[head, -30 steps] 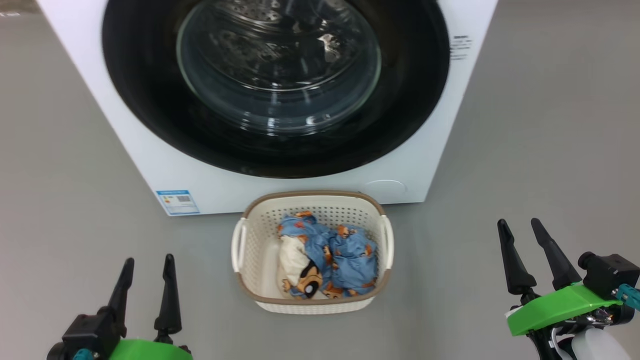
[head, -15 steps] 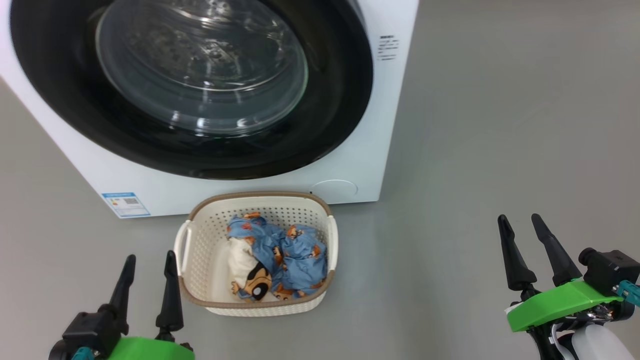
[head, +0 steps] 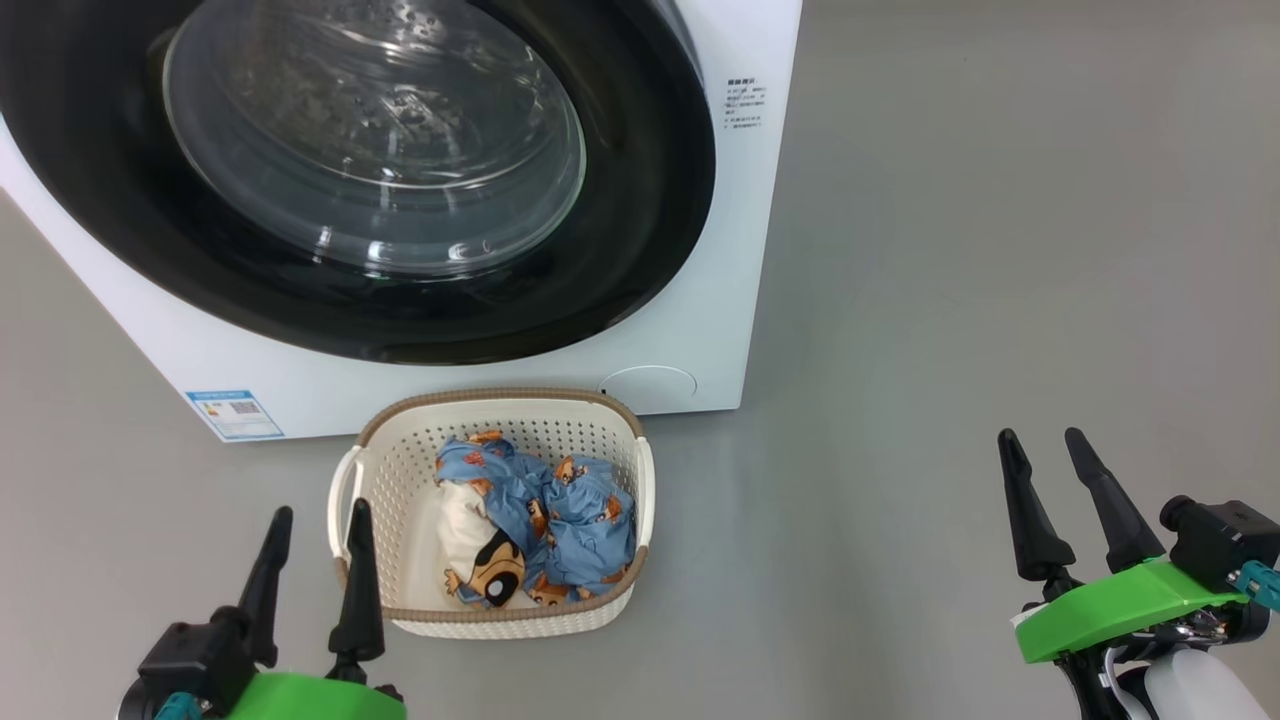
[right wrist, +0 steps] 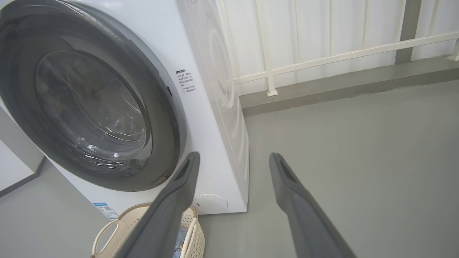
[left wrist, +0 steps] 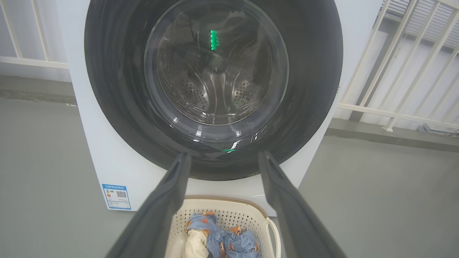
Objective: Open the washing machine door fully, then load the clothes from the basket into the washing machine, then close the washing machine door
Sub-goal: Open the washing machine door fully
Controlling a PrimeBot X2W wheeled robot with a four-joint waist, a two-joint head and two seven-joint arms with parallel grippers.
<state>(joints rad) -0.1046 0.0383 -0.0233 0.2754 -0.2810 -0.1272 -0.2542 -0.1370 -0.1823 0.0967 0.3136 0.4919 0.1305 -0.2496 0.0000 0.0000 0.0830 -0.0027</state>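
Note:
The white washing machine (head: 720, 250) stands ahead with its black-rimmed round door (head: 650, 200) shut against its front. Through the glass bowl in the left wrist view I see the steel drum behind the door (left wrist: 304, 89). The cream basket (head: 380, 480) sits on the floor before the machine, holding the clothes (head: 545, 510), blue bear-print fabric and a cream piece. My left gripper (head: 318, 520) is open, just left of the basket. Far to the right, over bare floor, my right gripper (head: 1042, 445) is open and holds nothing. The right wrist view shows the door (right wrist: 168, 118) from the side.
Grey floor (head: 950, 300) spreads to the right of the machine. A white railing (right wrist: 322, 57) and a raised kerb run behind the machine. A blue label (head: 233, 414) sits low on the machine's front left.
The head camera has turned right, so machine and basket sit further left in the picture. Both grippers stay open; the left one shows slightly higher and further right.

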